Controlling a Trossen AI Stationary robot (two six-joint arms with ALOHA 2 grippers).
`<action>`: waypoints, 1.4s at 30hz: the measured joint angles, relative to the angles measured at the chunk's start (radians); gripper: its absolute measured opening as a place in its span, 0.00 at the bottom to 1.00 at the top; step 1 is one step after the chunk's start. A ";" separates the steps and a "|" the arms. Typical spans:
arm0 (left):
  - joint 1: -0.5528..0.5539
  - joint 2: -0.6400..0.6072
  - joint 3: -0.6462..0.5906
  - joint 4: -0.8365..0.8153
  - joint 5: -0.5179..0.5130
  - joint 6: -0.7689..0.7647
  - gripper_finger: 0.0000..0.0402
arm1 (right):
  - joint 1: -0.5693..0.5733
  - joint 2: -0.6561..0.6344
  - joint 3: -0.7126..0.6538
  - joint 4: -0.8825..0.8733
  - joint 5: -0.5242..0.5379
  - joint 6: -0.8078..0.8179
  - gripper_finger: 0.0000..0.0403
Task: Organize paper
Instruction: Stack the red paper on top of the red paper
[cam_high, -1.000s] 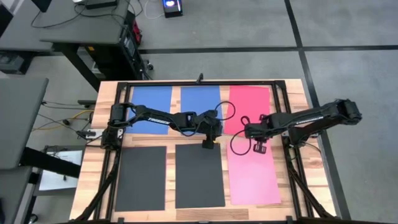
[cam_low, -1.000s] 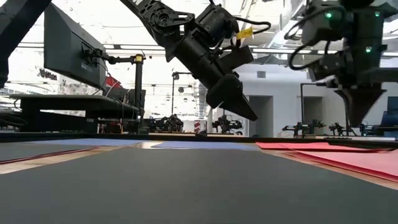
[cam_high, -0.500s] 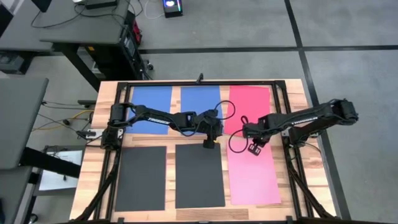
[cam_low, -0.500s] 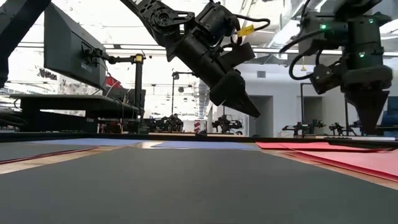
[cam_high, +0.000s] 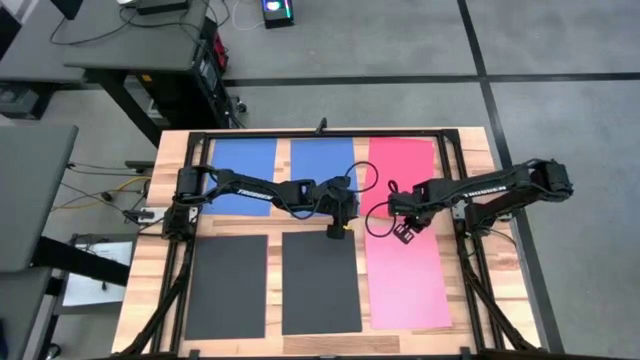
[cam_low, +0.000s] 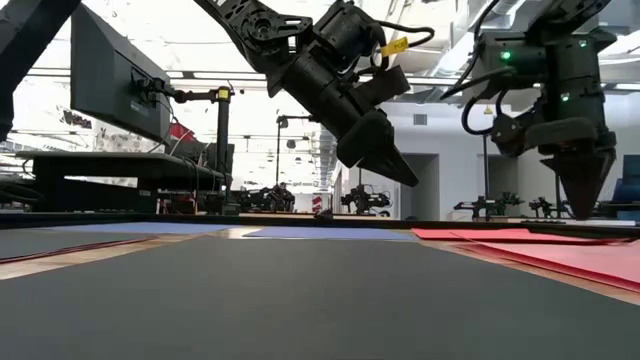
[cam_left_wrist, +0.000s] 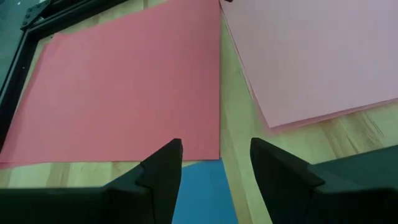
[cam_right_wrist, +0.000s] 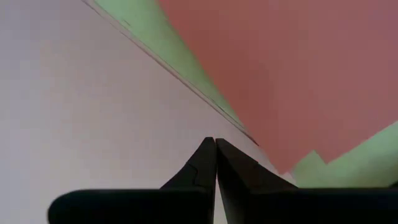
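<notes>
Pink sheet lies lengthwise along the table's right edge, near half. Right gripper, fingers pressed shut and empty, hovers over its far end, closest arm. Left gripper, part-open, empty, is mid-table. Red sheet sits beyond.

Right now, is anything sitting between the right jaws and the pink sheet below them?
Nothing visible. The right gripper, jaws shut, hangs over the pink sheet's far end with only air beneath; the left gripper is off to the side.

Left fingers apart, right fingers together
</notes>
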 joint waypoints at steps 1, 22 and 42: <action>0.000 0.000 0.000 0.000 0.000 0.000 0.43 | 0.002 0.012 0.000 0.006 0.000 0.013 0.00; 0.000 0.000 0.000 -0.002 0.000 -0.002 0.43 | -0.027 0.131 0.000 -0.018 0.020 0.120 0.00; 0.000 0.000 0.000 -0.001 0.000 -0.002 0.43 | -0.021 0.129 0.000 -0.023 0.031 0.117 0.00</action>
